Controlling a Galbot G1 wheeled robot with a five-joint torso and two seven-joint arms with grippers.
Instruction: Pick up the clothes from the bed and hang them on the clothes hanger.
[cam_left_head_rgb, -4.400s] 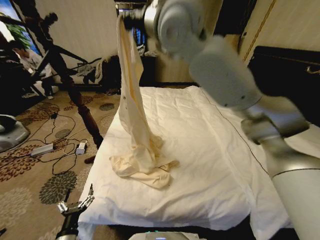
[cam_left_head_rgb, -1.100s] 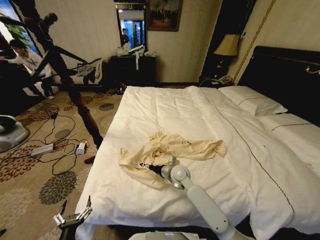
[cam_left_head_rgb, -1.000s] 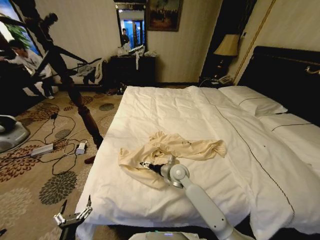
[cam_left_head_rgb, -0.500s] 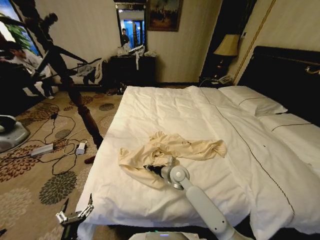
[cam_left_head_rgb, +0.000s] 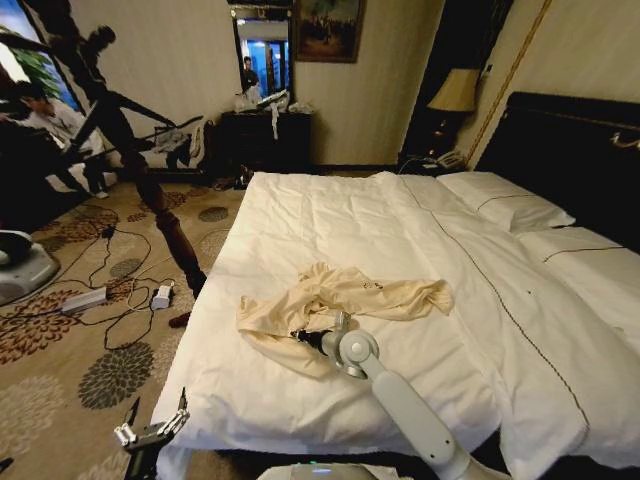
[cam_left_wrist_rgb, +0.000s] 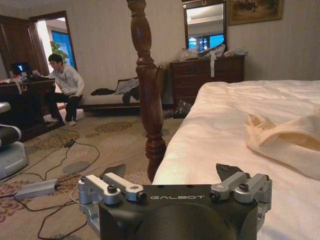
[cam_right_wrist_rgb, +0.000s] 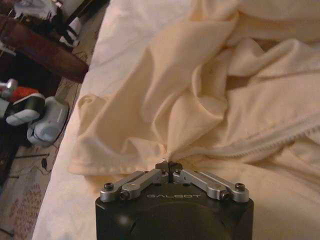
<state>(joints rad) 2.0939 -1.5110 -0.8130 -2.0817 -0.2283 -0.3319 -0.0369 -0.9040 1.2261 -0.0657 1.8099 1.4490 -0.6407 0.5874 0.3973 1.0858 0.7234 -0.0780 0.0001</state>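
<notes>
Right claw (cam_right_wrist_rgb: 170, 166) pinches a fold of the shirt (cam_left_head_rgb: 340, 296) lying crumpled on the bed (cam_left_head_rgb: 330, 220); left claw (cam_left_wrist_rgb: 176, 180) hangs spread beside the bed.

the left gripper (cam_left_wrist_rgb: 178, 176) hangs low beside the bed (cam_left_wrist_rgb: 225, 125), its two dark fingertips (cam_left_wrist_rgb: 227, 171) spread wide apart with nothing between them. straight beyond the gap between the fingers stands a turned dark wooden post (cam_left_wrist_rgb: 148, 95) on the patterned carpet (cam_left_wrist_rgb: 95, 150). beyond one fingertip, the white duvet edge runs away, and a wrinkled cream fold of the clothes (cam_left_wrist_rgb: 287, 142) lies on it, well clear of the fingers. beyond the other fingertip, cables and a pale power strip (cam_left_wrist_rgb: 37, 188) lie on the floor. far behind, a dark dresser (cam_left_wrist_rgb: 207, 77) stands against the wall under a mirror (cam_left_wrist_rgb: 205, 27).
</notes>
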